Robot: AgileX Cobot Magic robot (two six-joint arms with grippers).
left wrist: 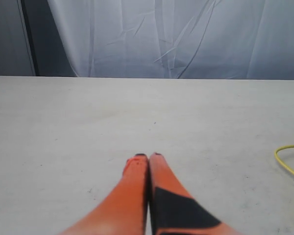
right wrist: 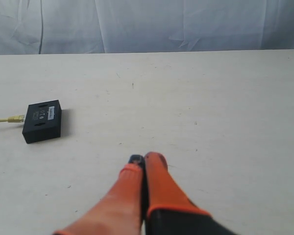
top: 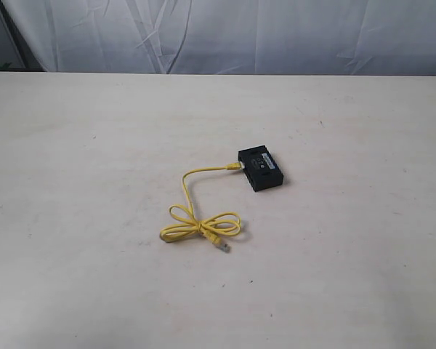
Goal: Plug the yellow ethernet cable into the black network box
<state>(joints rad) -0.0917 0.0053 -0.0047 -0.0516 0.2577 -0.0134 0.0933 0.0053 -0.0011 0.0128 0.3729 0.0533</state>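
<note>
The black network box (top: 261,170) lies flat near the middle of the pale table. The yellow ethernet cable (top: 187,190) runs from a looped bundle (top: 200,227) up to the box, and one clear plug (top: 234,167) meets the box's left side. Its other plug (top: 223,247) lies loose on the table below the loop. In the right wrist view the box (right wrist: 42,121) and the plug (right wrist: 15,118) against it show, well away from my right gripper (right wrist: 146,158), which is shut and empty. My left gripper (left wrist: 148,156) is shut and empty, with a stretch of cable (left wrist: 288,161) off to one side.
The table (top: 94,240) is a pale, lightly scuffed surface. A wrinkled white cloth backdrop (top: 225,36) hangs behind its far edge. Neither arm shows in the exterior view.
</note>
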